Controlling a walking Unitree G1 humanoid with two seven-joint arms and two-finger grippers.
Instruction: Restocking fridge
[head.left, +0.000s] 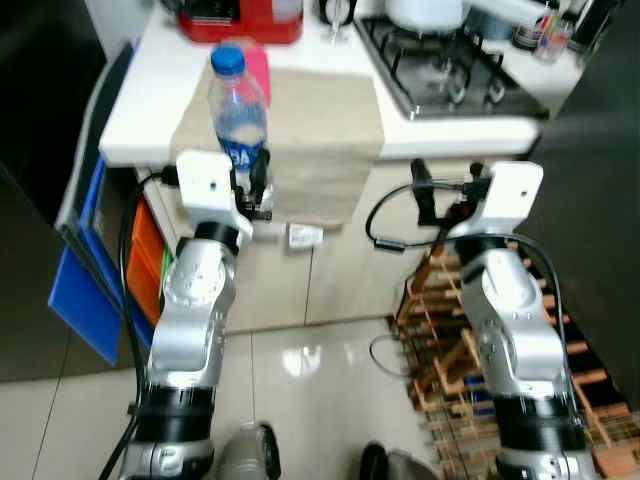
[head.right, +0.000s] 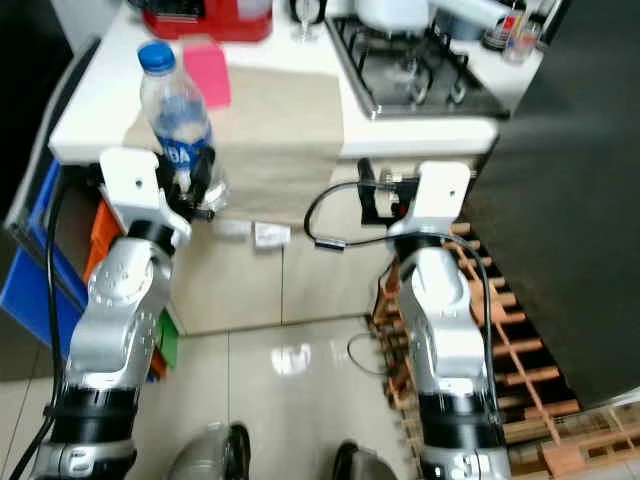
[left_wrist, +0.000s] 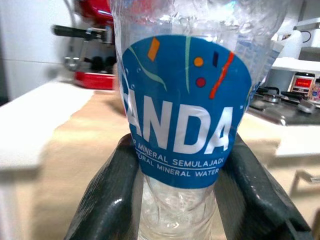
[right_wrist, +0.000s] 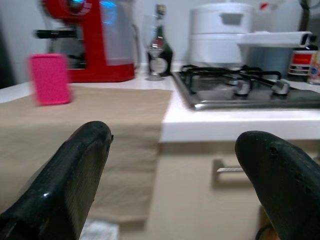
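A white kitchen counter (head.left: 140, 120) stands before the robot, partly covered by a beige cloth (head.left: 320, 120) that hangs over its front edge. All places here are given relative to this counter.

The left hand (head.left: 256, 185) is raised in front of the counter's edge, its two black fingers (left_wrist: 107, 195) closed around the lower body of a clear plastic water bottle (head.left: 238, 110). The bottle stands upright, has a blue cap and a blue label, and reaches up in front of the cloth. In the left wrist view the fingers press against both sides of the bottle just under the label.

The right hand (head.left: 422, 190) is held in front of the counter farther to the right, below a gas hob (head.left: 440, 65) set in the countertop. Its fingers (right_wrist: 75, 170) are spread wide apart with nothing between them.

At the back of the counter sits a red coffee machine (head.left: 240, 18), with a pink block (right_wrist: 49, 78) standing on the cloth near it. Beside the hob are a dark bottle (right_wrist: 160, 50) and a white pot (right_wrist: 222, 35) at the rear.

Below the counter's right part, a wooden rack (head.left: 450, 330) rests on the pale tiled floor (head.left: 300, 370). A blue panel (head.left: 85, 290) leans at the counter's left side.
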